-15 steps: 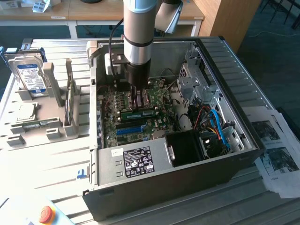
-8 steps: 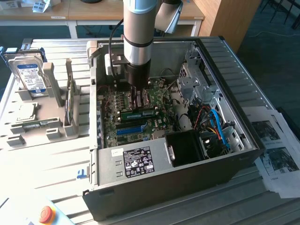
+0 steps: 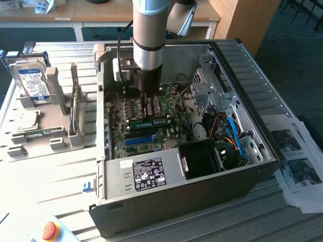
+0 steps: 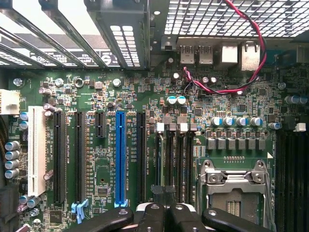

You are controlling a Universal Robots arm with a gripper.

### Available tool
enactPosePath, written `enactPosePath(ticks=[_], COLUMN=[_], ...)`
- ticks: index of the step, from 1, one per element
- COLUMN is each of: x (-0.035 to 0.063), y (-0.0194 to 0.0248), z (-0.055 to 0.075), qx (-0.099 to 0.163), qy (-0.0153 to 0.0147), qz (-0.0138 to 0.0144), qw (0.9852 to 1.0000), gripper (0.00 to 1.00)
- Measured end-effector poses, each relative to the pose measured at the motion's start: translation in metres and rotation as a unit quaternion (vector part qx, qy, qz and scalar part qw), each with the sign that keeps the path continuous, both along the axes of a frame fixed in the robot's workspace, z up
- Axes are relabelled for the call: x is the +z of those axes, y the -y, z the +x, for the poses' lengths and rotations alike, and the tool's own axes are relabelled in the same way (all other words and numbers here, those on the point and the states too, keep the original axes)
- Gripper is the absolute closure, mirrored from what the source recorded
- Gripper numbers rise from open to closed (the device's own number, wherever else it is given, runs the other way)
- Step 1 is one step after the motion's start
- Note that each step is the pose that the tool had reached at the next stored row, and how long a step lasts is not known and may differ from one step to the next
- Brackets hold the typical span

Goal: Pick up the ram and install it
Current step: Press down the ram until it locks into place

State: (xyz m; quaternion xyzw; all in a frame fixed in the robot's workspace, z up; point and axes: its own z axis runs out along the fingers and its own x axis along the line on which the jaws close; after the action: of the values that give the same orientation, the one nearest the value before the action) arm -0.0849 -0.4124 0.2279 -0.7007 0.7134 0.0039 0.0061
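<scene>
Exterior view: the arm (image 3: 149,35) reaches down into the open computer case (image 3: 242,171), with the gripper (image 3: 146,98) low over the motherboard (image 3: 121,133). The ram (image 3: 150,122) stands upright in a memory slot on the motherboard just below the gripper, a green stick with a pale label, beside the blue slot (image 3: 140,139). Fingers pressed together, pinching nothing that can be seen. A hard drive (image 3: 31,80) stands in the grey holder (image 3: 55,136) outside the case, toward the exterior view's left. Papers (image 3: 298,166) lie outside the case on the opposite side.

Wrist view: the black fingers (image 4: 152,217) hang closed above the motherboard, near the blue slot and the processor socket (image 4: 234,186).
</scene>
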Motion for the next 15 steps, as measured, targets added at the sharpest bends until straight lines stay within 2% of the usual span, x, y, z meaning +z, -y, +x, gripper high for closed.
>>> enactPosePath(ticks=[15], x=[-0.0021], y=[0.0000], z=[0.0000], qx=[0.000], qy=[0.0000], qz=[0.0001], qw=[1.0000], gripper=[0.90])
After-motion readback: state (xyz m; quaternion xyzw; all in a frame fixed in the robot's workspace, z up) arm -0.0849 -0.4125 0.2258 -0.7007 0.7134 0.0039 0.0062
